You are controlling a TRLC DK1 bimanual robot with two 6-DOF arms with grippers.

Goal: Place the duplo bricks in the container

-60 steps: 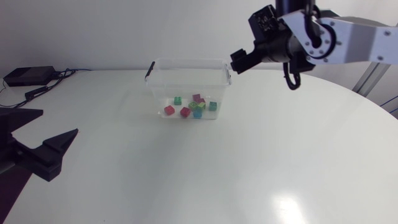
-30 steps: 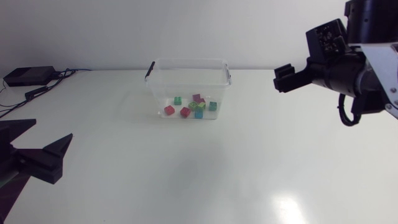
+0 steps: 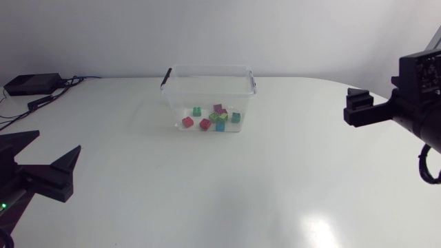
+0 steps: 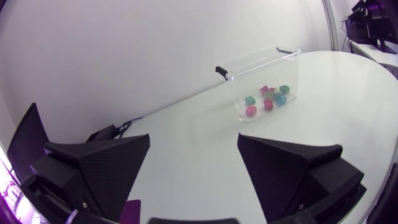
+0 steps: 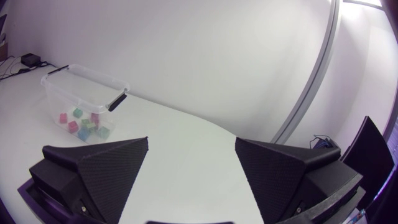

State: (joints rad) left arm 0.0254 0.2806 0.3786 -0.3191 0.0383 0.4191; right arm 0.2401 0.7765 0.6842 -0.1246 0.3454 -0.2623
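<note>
Clear container point(image 3: 207, 86), duplo bricks point(image 3: 211, 118) of several colours inside, on worktop point(image 3: 241, 186); well ahead of left gripper point(image 4: 193, 140) and right gripper point(image 5: 191, 142), both spread wide, released.

I see a clear plastic container point(image 3: 207, 93), smooth and glossy in its walls. The small coloured plastic duplo bricks point(image 3: 187, 122) inside look shiny. The round white table point(image 3: 172, 179) is smooth with a soft sheen. My left gripper point(image 4: 194, 143) and right gripper point(image 5: 191, 142) are matt black, their wedge fingers point(image 4: 106, 168) finely grained.
</note>
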